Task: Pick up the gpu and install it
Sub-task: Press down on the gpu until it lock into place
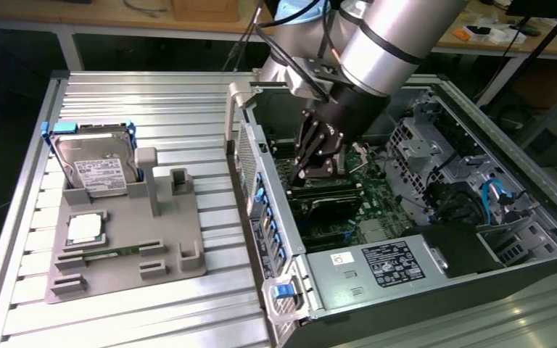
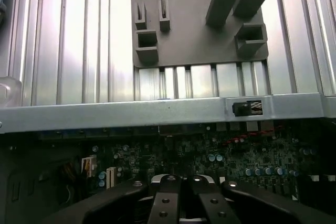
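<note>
Ribbed aluminium table (image 1: 162,109) — dark flat gpu (image 1: 329,197) seated

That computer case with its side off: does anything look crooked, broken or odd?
Nothing stands out. The computer case lies open on the table, the pincer is shut, down over its green board, and the hard drive stands in the grey holder.

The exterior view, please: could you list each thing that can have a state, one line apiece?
gripper: shut, down inside the computer case over the motherboard.
gpu: dark card lying below the gripper inside the case; whether it is fully seated cannot be told.
computer case: side open, interior exposed.
hard drive: standing tilted in the grey holder.
processor chip: lying flat in the holder.
</note>
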Robot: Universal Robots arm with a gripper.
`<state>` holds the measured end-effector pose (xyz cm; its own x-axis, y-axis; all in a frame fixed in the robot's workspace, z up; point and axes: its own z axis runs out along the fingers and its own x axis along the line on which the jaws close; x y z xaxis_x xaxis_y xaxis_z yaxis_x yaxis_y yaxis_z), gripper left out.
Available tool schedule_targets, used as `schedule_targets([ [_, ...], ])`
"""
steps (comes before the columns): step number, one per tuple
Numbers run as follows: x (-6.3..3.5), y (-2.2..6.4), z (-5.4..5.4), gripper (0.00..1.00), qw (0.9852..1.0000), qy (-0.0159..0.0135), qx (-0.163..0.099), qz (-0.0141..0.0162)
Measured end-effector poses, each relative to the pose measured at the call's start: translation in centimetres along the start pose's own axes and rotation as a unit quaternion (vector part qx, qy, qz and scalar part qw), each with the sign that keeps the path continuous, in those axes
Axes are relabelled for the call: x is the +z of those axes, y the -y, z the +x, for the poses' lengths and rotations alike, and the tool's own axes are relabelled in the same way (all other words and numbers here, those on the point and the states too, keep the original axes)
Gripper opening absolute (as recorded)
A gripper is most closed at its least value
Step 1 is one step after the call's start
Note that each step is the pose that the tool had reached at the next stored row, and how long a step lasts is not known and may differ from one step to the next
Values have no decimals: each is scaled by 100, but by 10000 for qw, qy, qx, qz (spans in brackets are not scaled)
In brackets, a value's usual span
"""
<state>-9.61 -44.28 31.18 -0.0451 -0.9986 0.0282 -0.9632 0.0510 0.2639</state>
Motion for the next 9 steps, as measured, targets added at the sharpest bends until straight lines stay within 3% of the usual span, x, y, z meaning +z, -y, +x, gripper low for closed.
schedule_targets([
  [3,18,5,8,11,10000,-1,1,-51],
  [9,56,13,16,11,9999,-7,0,-122],
])
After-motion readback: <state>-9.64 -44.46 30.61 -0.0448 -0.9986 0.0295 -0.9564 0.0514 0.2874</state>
